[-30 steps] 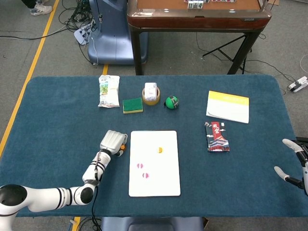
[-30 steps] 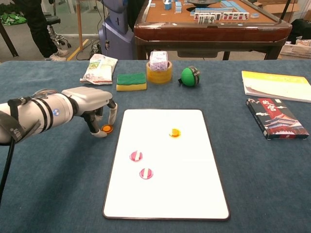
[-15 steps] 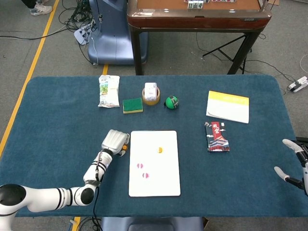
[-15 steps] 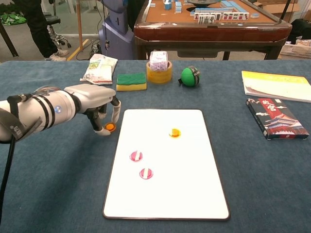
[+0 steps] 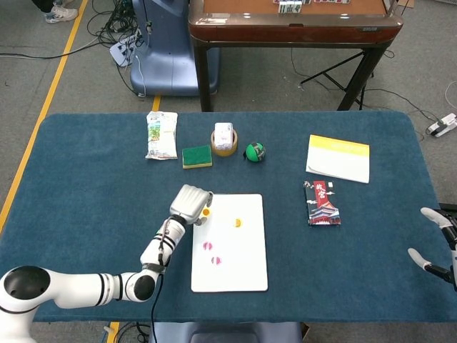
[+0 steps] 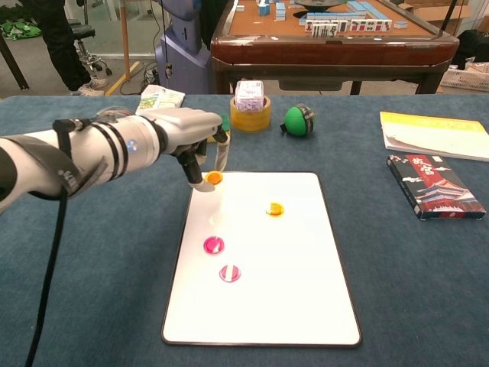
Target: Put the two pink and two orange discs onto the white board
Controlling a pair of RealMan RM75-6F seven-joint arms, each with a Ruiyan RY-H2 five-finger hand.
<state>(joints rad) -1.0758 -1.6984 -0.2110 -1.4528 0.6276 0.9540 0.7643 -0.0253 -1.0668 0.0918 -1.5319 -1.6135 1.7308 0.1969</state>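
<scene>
Chest view: last orange disc [image 6: 214,178] is pinched by left hand [image 6: 195,136] over the board's [image 6: 290,306] far-left corner, raised for release. One orange disc [image 6: 275,209] and both pink discs [image 6: 214,245] are seated there. Right hand [image 5: 437,243] is idle, holding nothing, fingers apart, at the counter [image 5: 93,186] edge.

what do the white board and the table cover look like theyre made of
White board: seemingly smooth, hard plastic or coated sheet; flat, even white, thin dark rim, rounded corners, faint sheen. Table cover: looks like matte blue fabric, probably felt or short-pile cloth; slightly fuzzy, mottled, no glare.
</scene>
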